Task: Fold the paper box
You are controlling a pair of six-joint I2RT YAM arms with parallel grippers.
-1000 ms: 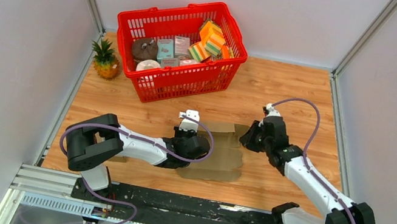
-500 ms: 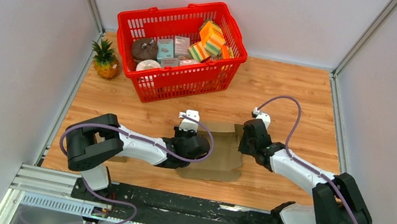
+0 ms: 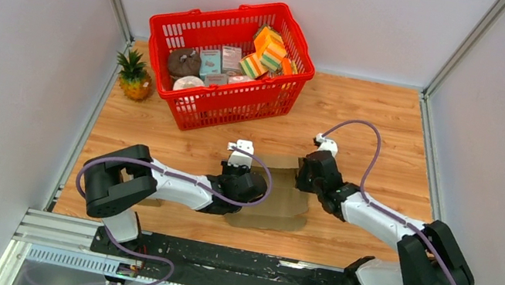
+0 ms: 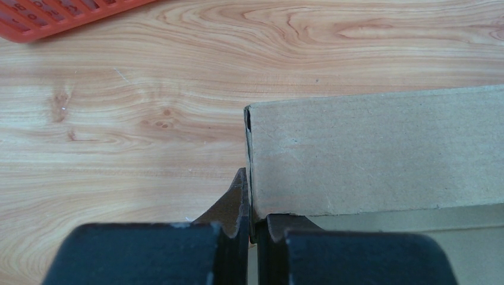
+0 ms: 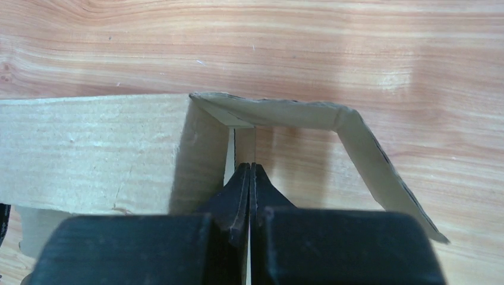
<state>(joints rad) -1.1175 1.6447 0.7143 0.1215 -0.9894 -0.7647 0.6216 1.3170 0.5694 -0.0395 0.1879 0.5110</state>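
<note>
1. Top view: the box (image 3: 284, 204) lies on the bench (image 3: 376, 133) between the left fingers (image 3: 251, 187) and the right fingers (image 3: 304, 177).
2. Left wrist: the fingers pinch narrowly on an upright wall's corner just ahead of them. The card looks light, thin and easily creased.
3. Right wrist: the fingers are pressed together below the raised end flap. I cannot tell whether card sits between them. Holding near the creases seems best.
</note>
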